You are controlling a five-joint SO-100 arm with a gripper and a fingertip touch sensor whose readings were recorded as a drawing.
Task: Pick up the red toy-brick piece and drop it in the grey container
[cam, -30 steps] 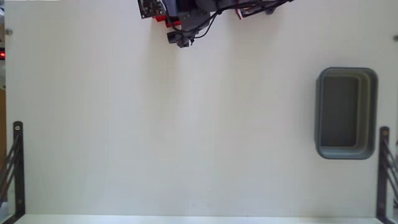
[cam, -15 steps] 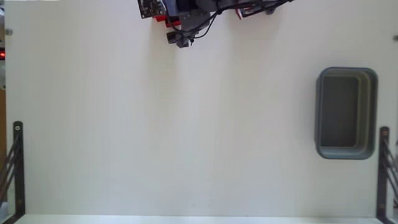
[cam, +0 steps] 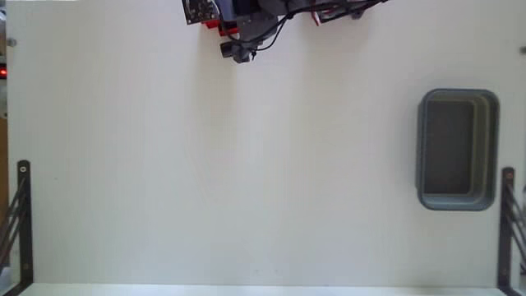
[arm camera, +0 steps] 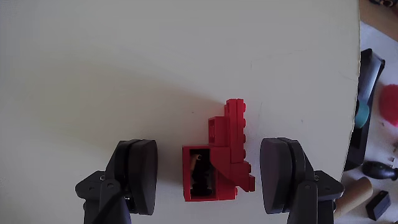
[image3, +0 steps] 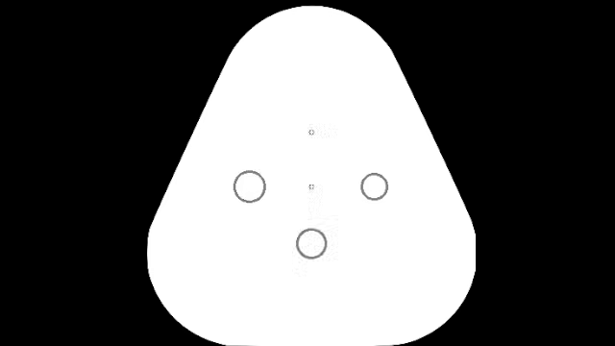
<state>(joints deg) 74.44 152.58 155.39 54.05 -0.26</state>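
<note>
In the wrist view the red toy-brick piece (arm camera: 231, 146) lies flat on the white table, stepped in outline with a dark hollow at its lower left. My gripper (arm camera: 210, 171) is open, and its two dark fingers (arm camera: 140, 174) stand on either side of the piece with a gap on both sides. In the fixed view my arm (cam: 246, 20) sits at the top edge, left of centre, hiding what is under it. The grey container (cam: 458, 148) stands far off at the right side of the table, its dark inside holding nothing I can see.
Black metal brackets stand at the lower left (cam: 22, 222) and lower right (cam: 507, 222) of the fixed view. In the wrist view the table edge (arm camera: 356, 93) runs down the right side, with dark clutter and a wooden handle (arm camera: 354, 196) beyond it.
</note>
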